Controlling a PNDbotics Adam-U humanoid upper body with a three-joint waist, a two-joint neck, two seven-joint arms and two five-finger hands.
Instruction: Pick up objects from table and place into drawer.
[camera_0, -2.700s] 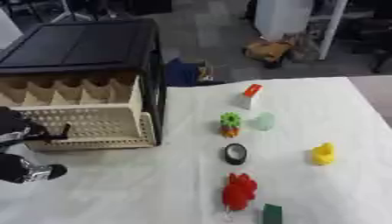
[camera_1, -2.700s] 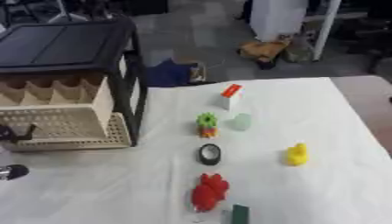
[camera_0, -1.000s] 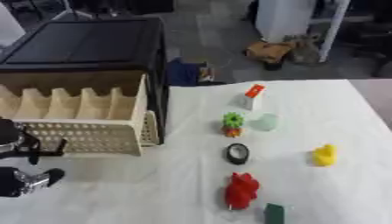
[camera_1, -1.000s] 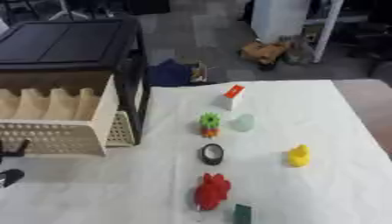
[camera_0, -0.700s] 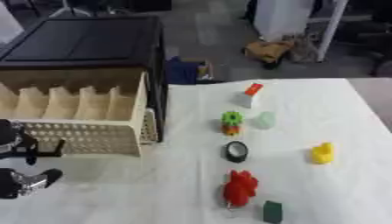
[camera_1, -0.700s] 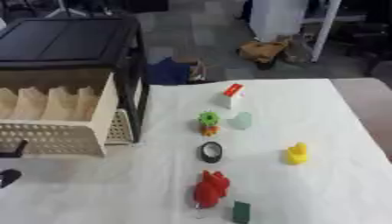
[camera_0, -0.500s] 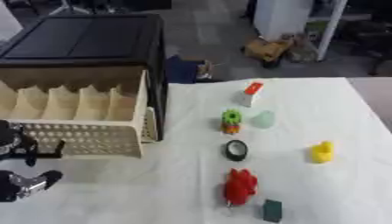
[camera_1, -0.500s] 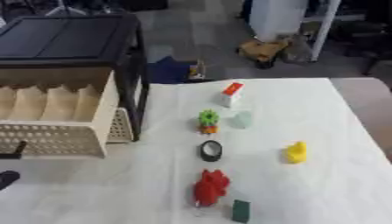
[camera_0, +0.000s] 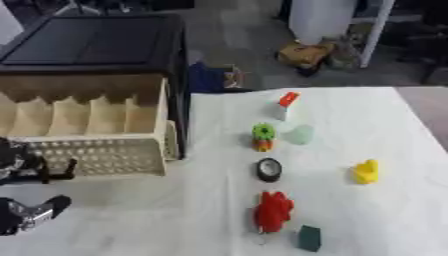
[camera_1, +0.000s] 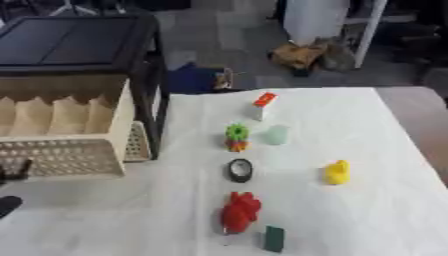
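Since the earlier frames the beige perforated plastic drawer has slid further out of the black cabinet, drawn toward the near edge of the counter, and the left hand has come down and back with it. That hand shows at the lower left edge of the left eye view, just in front of the drawer's front wall, with dark fingers at the drawer's lower front; whether they are curled round anything cannot be told. The right hand is out of sight. The drawer stands open, its divided compartments showing. To the right of the drawer, well apart from it on the white-covered counter, lie the objects: a small white carton with a red top farthest back, a green gear-shaped toy on an orange base with a pale translucent cup just beside it, a black ring-shaped roll, a yellow duck-like toy far right, a red crumpled toy and a dark green block nearest.
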